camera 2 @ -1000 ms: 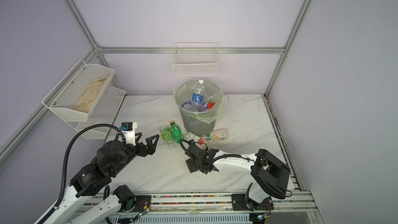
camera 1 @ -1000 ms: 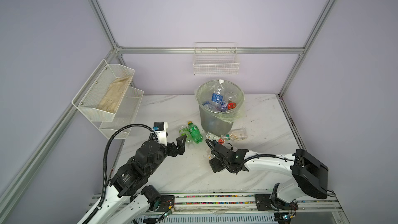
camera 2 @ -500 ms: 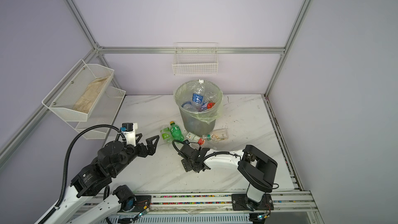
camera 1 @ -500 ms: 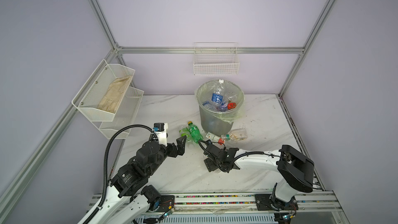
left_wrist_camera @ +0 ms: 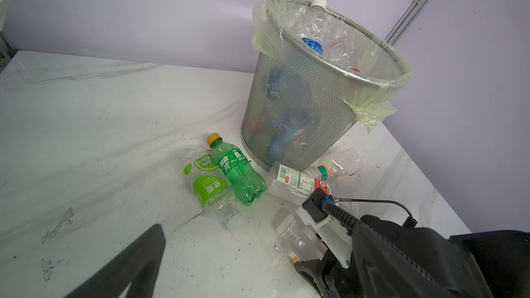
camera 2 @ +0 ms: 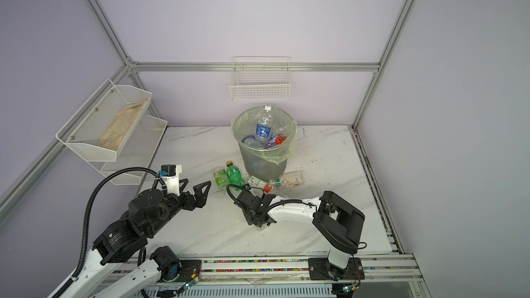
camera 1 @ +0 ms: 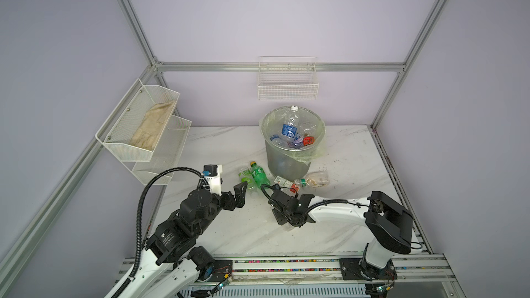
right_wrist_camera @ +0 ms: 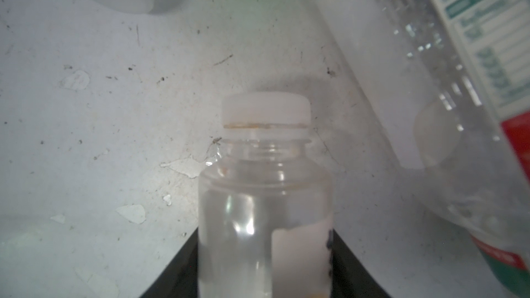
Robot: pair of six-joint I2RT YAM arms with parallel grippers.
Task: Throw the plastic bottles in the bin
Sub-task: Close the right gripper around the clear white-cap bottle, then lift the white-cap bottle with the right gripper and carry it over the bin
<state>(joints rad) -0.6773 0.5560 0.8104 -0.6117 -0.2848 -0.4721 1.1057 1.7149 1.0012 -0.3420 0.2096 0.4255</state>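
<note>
Clear thin plastic, seemingly empty: the white-capped bottle (right_wrist_camera: 263,190) lies on the table (camera 1: 229,225), near the bin (camera 1: 286,161). The right gripper (right_wrist_camera: 265,233) clamps its body on both flanks. It should prove light, slick and crushable, so a gentle mid-body grip suits. The left gripper (camera 2: 193,190) gapes wide, empty.

Toward the middle of the desk (left_wrist_camera: 86,110), the green bottle (left_wrist_camera: 235,172) bears 雪碧, then seemingly 爽. The clear bottle (left_wrist_camera: 208,187) beside it reads 依能 on lime green. The white-labelled bottle (left_wrist_camera: 298,180) shows a barcode, its small print illegible; the white-capped bottle (right_wrist_camera: 265,196) has a blurred label.
</note>
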